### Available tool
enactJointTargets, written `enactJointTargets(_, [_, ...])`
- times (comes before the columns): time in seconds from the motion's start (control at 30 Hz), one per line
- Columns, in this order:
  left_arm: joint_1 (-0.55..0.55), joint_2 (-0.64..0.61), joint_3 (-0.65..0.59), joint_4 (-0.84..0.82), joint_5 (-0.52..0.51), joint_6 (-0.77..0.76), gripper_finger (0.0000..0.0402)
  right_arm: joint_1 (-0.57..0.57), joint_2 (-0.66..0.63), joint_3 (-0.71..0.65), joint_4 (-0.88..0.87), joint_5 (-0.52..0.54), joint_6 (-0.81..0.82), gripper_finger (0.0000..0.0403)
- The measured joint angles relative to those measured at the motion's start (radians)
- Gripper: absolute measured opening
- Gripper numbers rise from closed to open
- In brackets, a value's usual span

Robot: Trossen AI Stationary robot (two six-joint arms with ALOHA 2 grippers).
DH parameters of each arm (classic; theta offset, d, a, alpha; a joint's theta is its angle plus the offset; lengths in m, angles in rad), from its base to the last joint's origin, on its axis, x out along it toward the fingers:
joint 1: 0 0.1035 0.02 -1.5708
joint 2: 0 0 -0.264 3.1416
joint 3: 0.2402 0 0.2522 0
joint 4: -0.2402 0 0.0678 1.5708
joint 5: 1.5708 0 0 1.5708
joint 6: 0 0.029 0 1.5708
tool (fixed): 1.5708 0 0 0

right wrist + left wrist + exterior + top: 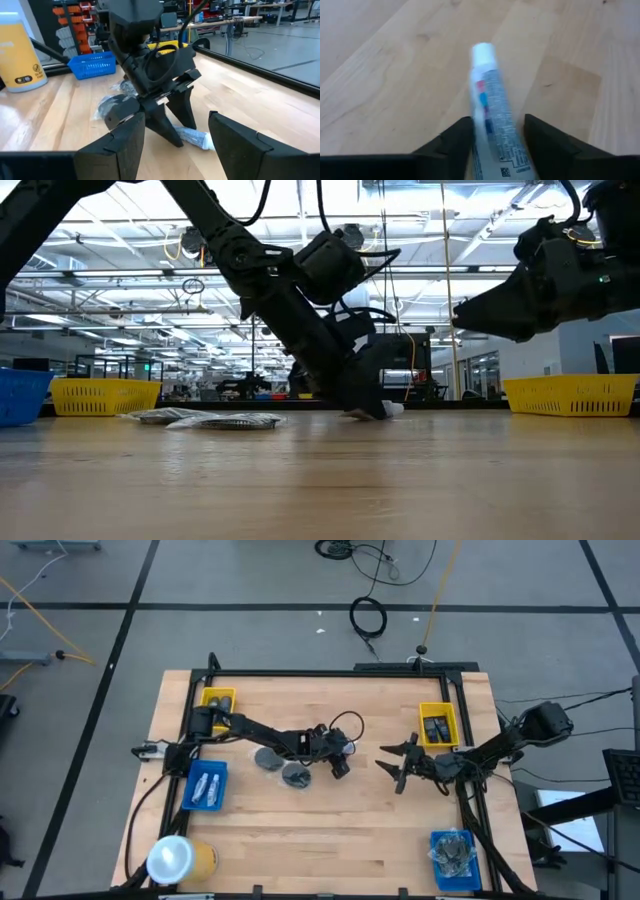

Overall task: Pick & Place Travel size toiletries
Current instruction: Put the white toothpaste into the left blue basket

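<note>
My left gripper (492, 145) straddles a small pale tube with a white cap and printed blue-and-red label (490, 107) at mid-table.

The tube lies flat on the light wooden table (330, 830), just beside two grey flat discs (282, 766). Its long axis runs straight out ahead of my left wrist, cap end farthest from me, and its body sits between my two dark fingers (452, 142). They flank it closely, but I cannot tell whether they pinch it yet. My right gripper (398, 766) hangs above the table off to the tube's right, jaws spread wide and empty, pointing toward it. The left is plainly nearer, so I judge the pick is its job.
</note>
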Motion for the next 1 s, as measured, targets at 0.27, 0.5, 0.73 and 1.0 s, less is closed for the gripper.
enactJointTargets(0.27, [-0.006,-0.002,0.0,-0.012,0.003,0.036,0.006,0.005,0.0,0.0,-0.038,-0.002,0.143,0.0212])
enactJointTargets(0.5, [-0.035,-0.12,-0.001,-0.176,0.01,0.102,0.0016,0.041,0.0,0.002,-0.11,0.002,0.213,0.0212])
enactJointTargets(0.73, [-0.113,-0.37,0.0,-0.562,0.047,0.033,0.0033,0.039,0.0,0.024,-0.107,0.006,0.136,0.0212])
enactJointTargets(1.0, [-0.263,-0.586,0.0,-1.174,0.11,-0.43,0.0024,0.039,0.0,0.026,-0.107,0.006,0.123,0.0212])
